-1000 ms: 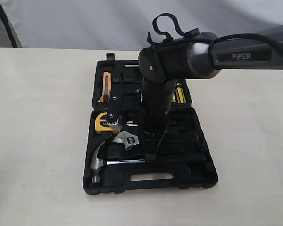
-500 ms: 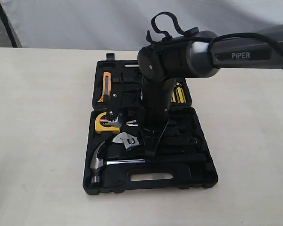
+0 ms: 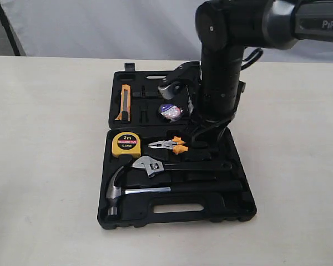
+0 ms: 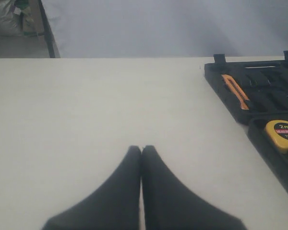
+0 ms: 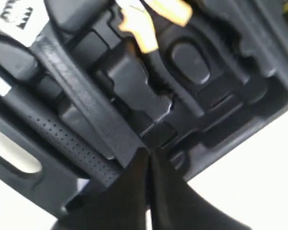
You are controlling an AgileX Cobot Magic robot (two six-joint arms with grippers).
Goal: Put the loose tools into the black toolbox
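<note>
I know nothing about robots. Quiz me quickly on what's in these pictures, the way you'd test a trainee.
1. True or false: the hammer lies inside the toolbox.
2. Which tool sits right beside the yellow tape measure? A) pliers B) saw C) drill
3. Fill in: the left hand is ____ (open or shut).

Key: 1 true; 2 A; 3 shut.

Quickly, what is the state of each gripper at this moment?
Left gripper: closed, holding nothing, over the table.
Right gripper: closed, holding nothing, over the black toolbox.
</note>
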